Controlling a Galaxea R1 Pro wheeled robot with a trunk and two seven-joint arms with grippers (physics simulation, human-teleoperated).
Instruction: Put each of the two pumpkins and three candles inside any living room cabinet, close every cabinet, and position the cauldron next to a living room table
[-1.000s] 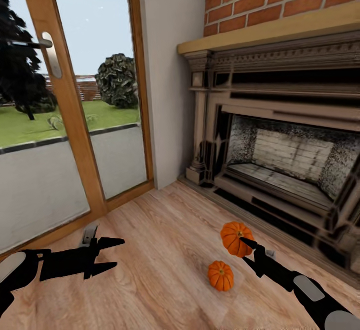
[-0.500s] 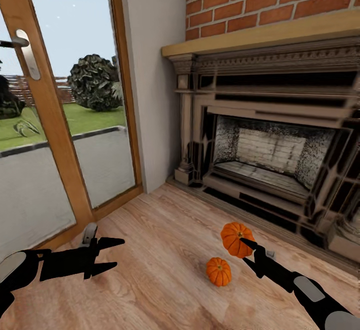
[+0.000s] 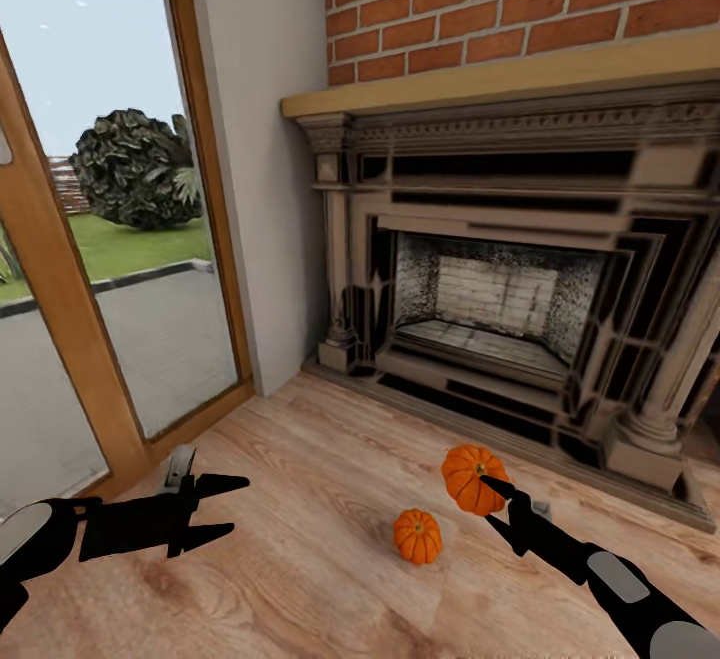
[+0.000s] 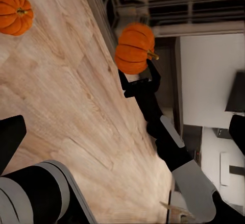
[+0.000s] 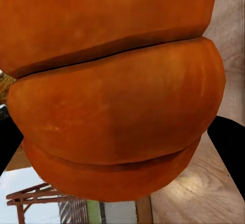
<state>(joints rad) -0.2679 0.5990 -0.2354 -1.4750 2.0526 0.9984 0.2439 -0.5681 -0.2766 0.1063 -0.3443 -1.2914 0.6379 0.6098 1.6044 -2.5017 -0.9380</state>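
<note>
Pumpkin held in right end effector, 2nd pumpkin on floor

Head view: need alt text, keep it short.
The right gripper holds one orange pumpkin above a wood floor, with a second pumpkin lying below it. The left gripper is open and empty; a fireplace stands behind.

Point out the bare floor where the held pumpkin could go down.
Bare boards lie between the left claw and the floor pumpkin, and toward the glass door. It is tight by the hearth, near the right claw and held pumpkin.
</note>
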